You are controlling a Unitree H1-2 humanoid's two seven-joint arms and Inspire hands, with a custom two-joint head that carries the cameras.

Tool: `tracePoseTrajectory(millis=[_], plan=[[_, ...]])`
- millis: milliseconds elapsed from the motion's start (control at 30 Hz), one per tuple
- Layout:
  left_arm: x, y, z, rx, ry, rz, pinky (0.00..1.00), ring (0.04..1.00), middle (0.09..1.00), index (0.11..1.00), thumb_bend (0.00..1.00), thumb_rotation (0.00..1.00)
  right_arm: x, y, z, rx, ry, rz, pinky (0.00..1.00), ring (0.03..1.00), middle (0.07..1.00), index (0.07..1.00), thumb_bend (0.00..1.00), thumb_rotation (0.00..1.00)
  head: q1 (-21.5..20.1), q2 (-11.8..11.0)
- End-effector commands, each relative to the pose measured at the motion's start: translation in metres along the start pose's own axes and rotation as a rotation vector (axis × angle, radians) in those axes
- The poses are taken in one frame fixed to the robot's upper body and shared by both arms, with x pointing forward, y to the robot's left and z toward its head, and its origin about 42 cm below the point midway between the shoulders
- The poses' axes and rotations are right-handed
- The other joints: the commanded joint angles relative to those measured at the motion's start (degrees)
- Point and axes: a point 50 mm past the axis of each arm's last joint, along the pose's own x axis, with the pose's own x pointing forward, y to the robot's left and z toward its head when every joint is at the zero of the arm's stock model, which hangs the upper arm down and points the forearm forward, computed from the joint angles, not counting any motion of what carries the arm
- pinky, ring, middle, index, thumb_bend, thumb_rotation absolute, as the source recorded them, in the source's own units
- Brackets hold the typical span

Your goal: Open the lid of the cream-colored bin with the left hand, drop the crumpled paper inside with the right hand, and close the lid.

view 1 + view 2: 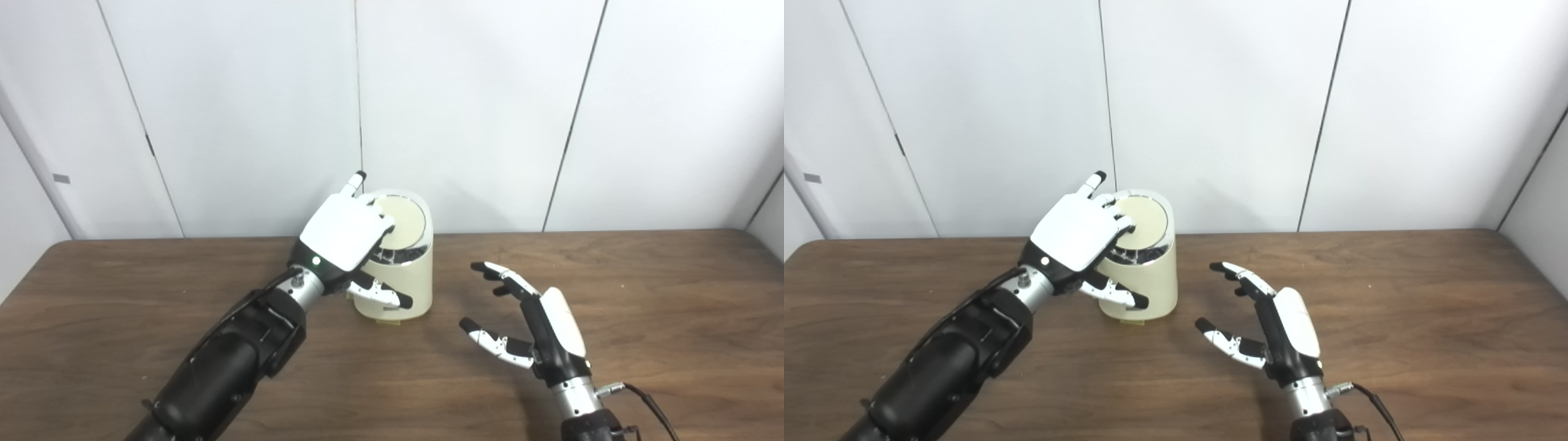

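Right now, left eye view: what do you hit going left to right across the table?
left hand → cream-colored bin → right hand. The left hand overlaps the bin's left rim, with its fingers on the lid; the right hand stands apart, open and empty. No crumpled paper visible.

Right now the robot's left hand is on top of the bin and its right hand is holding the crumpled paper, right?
Not quite. The left hand does rest on top of the bin, over its lid, but the right hand holds nothing. In the right eye view its fingers are spread apart above the table, and no crumpled paper shows in either view.
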Motion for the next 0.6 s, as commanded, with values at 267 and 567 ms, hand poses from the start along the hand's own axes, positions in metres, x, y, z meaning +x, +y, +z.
tracePoseTrajectory(millis=[267,567], plan=[[-0.001,-0.045,0.013,0.024,-0.108,-0.189,1.0,0.827,0.748,0.727,0.94,0.85,-0.009,0.027,0.01,0.079,0.042,0.023,0.67,0.789,0.814,0.802,0.29,0.43,-0.6,0.2],[0.002,-0.047,0.01,-0.006,-0.066,-0.204,1.0,0.841,0.758,0.734,0.97,0.88,-0.009,0.027,0.009,0.079,0.046,0.025,0.67,0.79,0.814,0.803,0.29,0.39,-0.2,0.0]])
